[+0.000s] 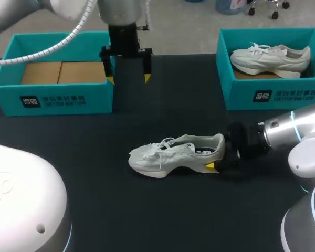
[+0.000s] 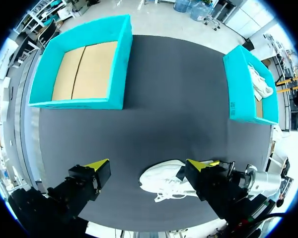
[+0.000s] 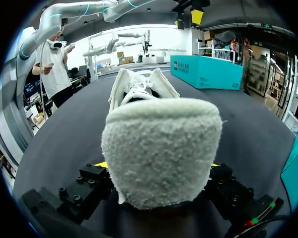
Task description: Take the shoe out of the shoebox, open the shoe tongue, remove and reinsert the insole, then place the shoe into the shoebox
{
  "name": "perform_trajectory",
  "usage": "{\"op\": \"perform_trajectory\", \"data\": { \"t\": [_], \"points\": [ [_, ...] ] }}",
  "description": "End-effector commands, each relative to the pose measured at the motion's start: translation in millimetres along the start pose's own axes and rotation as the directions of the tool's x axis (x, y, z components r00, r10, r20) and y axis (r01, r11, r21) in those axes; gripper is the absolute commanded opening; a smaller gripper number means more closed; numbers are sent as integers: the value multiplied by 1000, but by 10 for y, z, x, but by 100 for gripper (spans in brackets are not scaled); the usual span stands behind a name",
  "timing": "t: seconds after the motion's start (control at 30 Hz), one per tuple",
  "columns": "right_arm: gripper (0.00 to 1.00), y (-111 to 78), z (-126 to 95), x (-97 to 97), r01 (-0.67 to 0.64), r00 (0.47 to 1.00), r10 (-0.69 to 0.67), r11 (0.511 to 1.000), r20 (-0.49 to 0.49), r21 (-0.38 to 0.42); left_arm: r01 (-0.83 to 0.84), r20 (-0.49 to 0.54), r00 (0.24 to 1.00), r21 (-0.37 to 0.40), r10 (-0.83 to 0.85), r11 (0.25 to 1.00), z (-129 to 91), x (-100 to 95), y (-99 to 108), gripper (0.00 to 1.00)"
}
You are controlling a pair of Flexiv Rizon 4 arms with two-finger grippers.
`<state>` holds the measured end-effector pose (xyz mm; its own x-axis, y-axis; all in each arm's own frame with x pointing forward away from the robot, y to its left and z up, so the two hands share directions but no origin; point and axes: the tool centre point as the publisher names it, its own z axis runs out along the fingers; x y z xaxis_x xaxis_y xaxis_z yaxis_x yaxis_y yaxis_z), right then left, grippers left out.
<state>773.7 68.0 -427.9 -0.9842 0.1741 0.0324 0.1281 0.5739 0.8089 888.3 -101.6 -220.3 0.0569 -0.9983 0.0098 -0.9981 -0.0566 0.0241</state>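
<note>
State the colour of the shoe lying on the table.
The shoe is off-white, with a dark inside; the head view shows it best.

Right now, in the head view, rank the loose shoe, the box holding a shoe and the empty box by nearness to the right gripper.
1. Loose shoe: heel between the right gripper's fingers.
2. Box holding a shoe: behind it, table's right.
3. Empty box: far left.

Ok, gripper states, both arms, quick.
Left gripper: open, empty.
Right gripper: shut on the heel of the shoe.
</note>
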Motion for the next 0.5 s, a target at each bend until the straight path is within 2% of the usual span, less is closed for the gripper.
{"op": "perform_trajectory", "data": {
  "t": [0.03, 0.1, 0.5],
  "points": [
    [0, -44, 67, 7, -1, 1000, 1, 1000, 0, 3, -40, 66, 997, -14, 41, 999, 193, 328, -30, 100],
    [0, -44, 67, 7, -1, 1000, 1, 1000, 0, 3, -79, 77, 994, -17, 80, 997, 236, 401, 7, 100],
    [0, -44, 67, 7, -1, 1000, 1, 1000, 0, 3, -79, 77, 994, -17, 80, 997, 236, 401, 7, 100]
  ]
}}
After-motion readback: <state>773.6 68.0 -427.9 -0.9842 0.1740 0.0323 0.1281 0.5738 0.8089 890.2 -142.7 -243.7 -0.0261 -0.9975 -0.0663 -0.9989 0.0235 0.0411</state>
